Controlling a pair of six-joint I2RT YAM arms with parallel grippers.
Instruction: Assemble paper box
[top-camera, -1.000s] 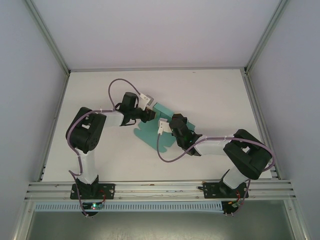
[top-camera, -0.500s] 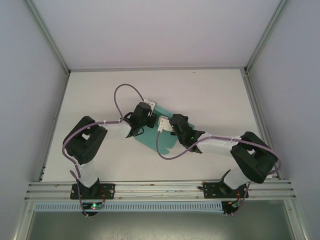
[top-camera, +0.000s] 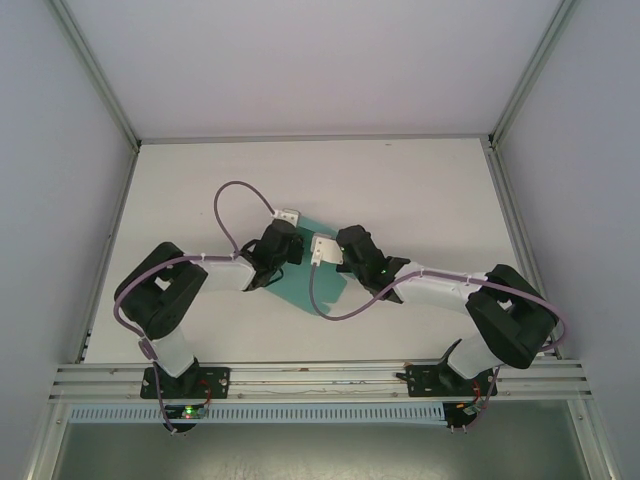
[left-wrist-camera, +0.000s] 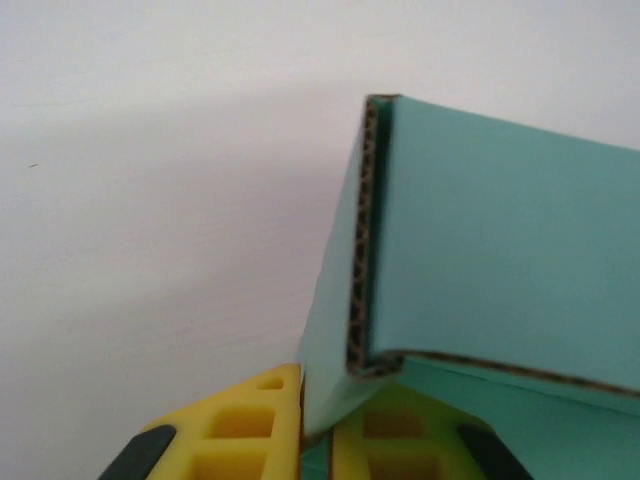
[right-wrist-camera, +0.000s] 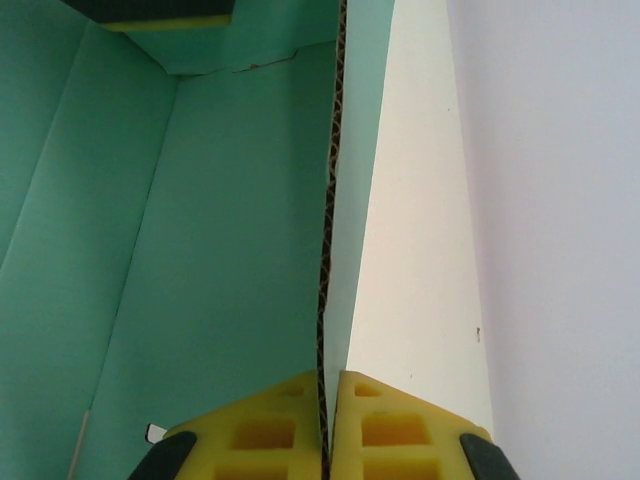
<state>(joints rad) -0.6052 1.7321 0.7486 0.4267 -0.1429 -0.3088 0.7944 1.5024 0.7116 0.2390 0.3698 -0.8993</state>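
Note:
The teal-green paper box (top-camera: 322, 286) lies mid-table between my two grippers, mostly covered by them. My left gripper (top-camera: 290, 252) is on its left side. In the left wrist view its yellow fingers (left-wrist-camera: 235, 425) are shut on an upright card wall, and a folded corner of the paper box (left-wrist-camera: 500, 230) rises just ahead with its corrugated edge showing. My right gripper (top-camera: 338, 262) is on the right side. Its yellow fingertips (right-wrist-camera: 270, 425) pinch a thin standing wall of the paper box (right-wrist-camera: 220, 220), edge-on between them.
The white table (top-camera: 430, 190) runs back to grey walls, with metal rails (top-camera: 320, 378) along the near edge. Purple cables (top-camera: 232, 195) loop above both wrists. Bare tabletop (right-wrist-camera: 420, 250) lies right of the pinched wall.
The left gripper has moved slightly left and toward the near edge. The right gripper shifted slightly back and left. Less teal sheet shows flat; walls now stand up.

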